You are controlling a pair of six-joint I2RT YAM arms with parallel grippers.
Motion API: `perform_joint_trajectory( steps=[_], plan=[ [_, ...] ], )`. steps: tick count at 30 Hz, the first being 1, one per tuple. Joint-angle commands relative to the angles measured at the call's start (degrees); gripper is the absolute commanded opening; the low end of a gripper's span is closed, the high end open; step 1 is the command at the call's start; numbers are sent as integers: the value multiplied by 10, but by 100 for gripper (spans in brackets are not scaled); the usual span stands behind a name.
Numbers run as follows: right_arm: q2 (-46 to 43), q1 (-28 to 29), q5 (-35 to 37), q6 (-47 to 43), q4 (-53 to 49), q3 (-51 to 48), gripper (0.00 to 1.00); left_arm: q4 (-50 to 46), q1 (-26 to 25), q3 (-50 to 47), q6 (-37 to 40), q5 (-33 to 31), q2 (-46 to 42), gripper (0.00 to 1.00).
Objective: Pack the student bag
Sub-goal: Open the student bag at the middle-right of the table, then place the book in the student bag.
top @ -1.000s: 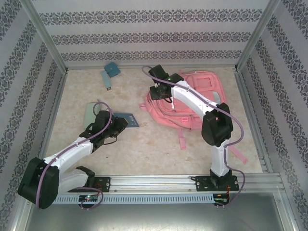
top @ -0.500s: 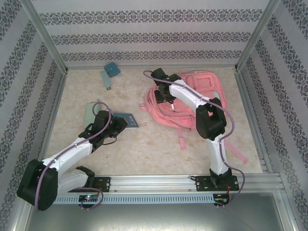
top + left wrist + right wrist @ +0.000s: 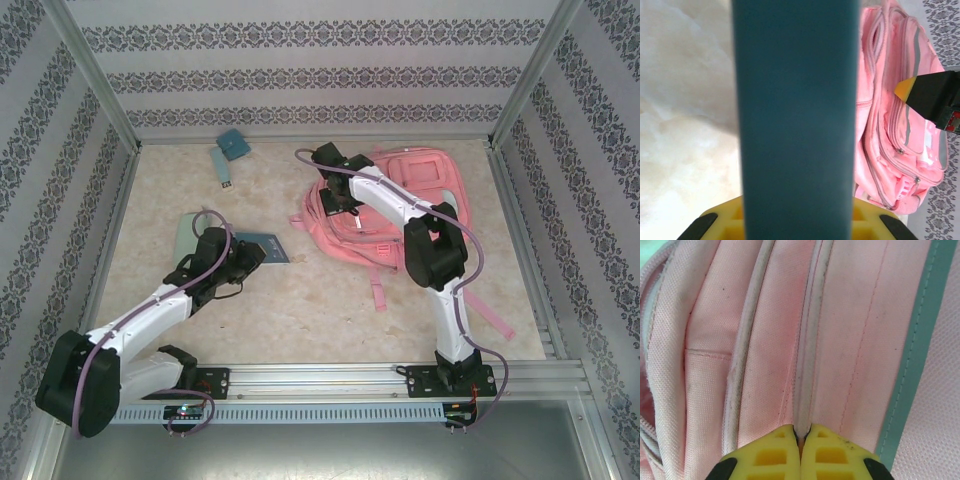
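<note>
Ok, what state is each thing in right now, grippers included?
left gripper: shut on the teal book.
right gripper: shut, pinching a seam of the student bag.
teal book: held, not yet in the bag.
student bag: lying flat, front up, no opening seen.
teal box: loose on the table, far side.
pen-like item: loose beside the box.

The bare table (image 3: 320, 310) between the arm bases and the student bag (image 3: 430, 175) offered open passage. On the right, 2 pink straps (image 3: 378, 288) trailed into it. The right arm lay across the bag, with the right gripper (image 3: 335, 200) closed on a seam. The left gripper (image 3: 252, 257) clamped a teal book (image 3: 275, 250) just beside a pale flat item (image 3: 186, 230). 2 small teal items (image 3: 233, 143) occupied the far-left corner. Patterned walls (image 3: 320, 80) closed 3 sides.
</note>
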Motion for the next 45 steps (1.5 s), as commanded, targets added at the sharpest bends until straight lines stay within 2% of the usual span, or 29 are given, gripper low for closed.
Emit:
perform_joint_trajectory(
  steps=[1, 7, 12, 21, 27, 33, 36, 39, 42, 43, 45],
  plan=[
    [-64, 1, 12, -15, -5, 0, 0, 34, -5, 51, 17, 22, 18, 0],
    [-139, -6, 4, -30, -11, 7, 0, 84, -5, 114, 18, 49, 77, 0],
    [-198, -31, -39, -39, -12, 16, 0, 155, -11, 165, -2, 85, 148, 0],
    [-268, -94, -154, -20, 7, 24, 0, 261, -77, 303, -25, 116, 324, 0],
    [-284, -124, -187, 3, 13, 13, 0, 292, -118, 414, -47, 137, 442, 0],
    [-288, -132, -195, 9, 15, 12, 0, 274, -151, 503, -60, 156, 548, 0],
    [-287, -136, -204, 14, 18, 12, 0, 218, -162, 549, -55, 160, 594, 0],
    [-287, -139, -211, 17, 22, 12, 0, 211, -176, 575, -61, 163, 629, 0],
    [-286, -143, -219, 21, 25, 10, 0, 127, -193, 635, -26, 161, 656, 0],
    [-286, -144, -222, 22, 26, 9, 0, 99, -199, 654, -12, 158, 661, 2],
    [-285, -146, -224, 26, 27, 9, 0, 25, -207, 696, 16, 149, 674, 18]
  ],
)
